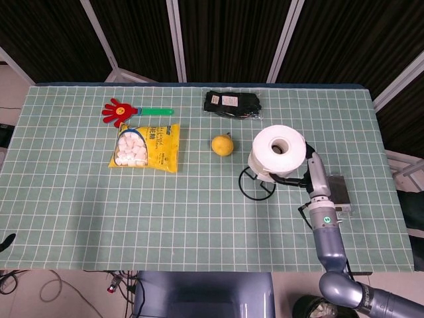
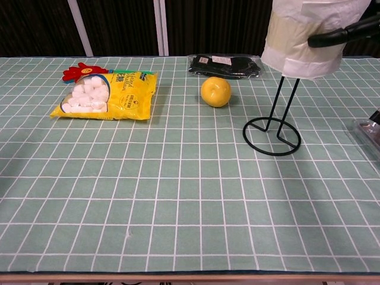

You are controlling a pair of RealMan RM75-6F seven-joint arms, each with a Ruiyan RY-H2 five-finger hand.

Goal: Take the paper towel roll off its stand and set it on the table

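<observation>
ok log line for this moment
right hand: holds paper towel roll | roll: raised, stand rods still inside | left hand: only a fingertip in view

1. The paper towel roll [image 2: 309,38] runs off the chest view's top edge at 1 o'clock, so its upper end is cut off.
2. The stand [image 2: 274,127] has its rod tops hidden inside the roll.
3. Only a dark finger of the right hand [image 2: 350,32] shows there; the palm lies past the edge.
4. The left hand shows only a fingertip, at the head view's left edge.
</observation>
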